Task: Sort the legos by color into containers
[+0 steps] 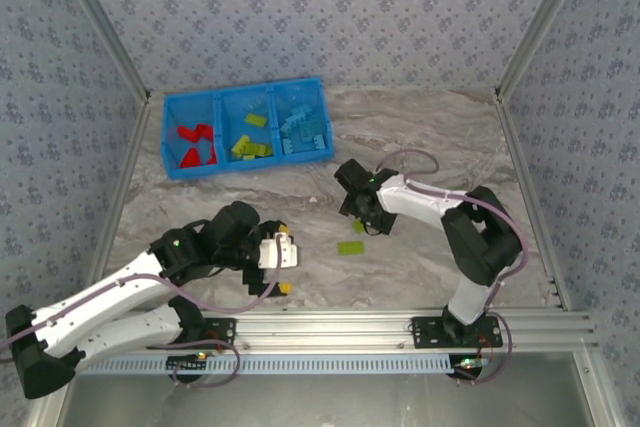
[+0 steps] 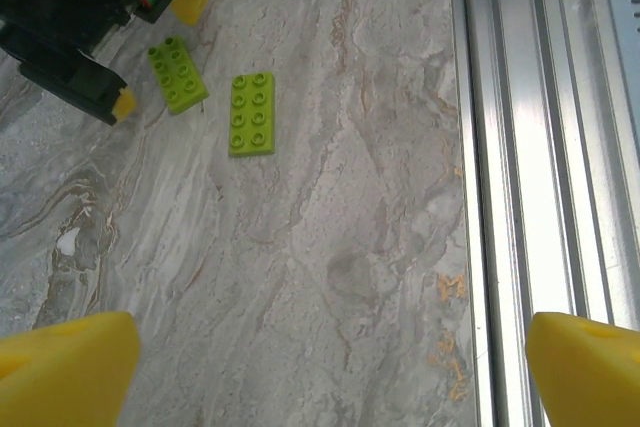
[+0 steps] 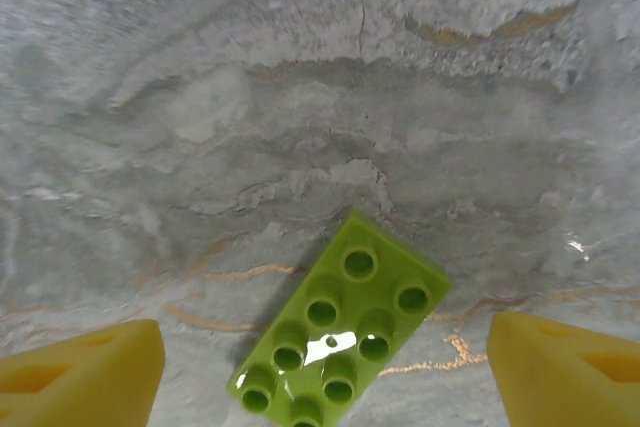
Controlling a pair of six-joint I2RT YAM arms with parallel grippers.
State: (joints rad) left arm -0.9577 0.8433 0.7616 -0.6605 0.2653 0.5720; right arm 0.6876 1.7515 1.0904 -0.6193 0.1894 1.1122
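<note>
Right wrist: lime brick (image 3: 340, 332) lying within the gape of right pincer (image 3: 322, 372), wide open and empty; long axis diagonal across that gape; left pincer (image 2: 322, 367), likewise agape and empty, farther from brick.

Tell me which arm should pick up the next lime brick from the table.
Right. The right hand hangs open directly over a lime brick, which lies framed between its fingers. The left hand, also open, sits farther from it.
</note>
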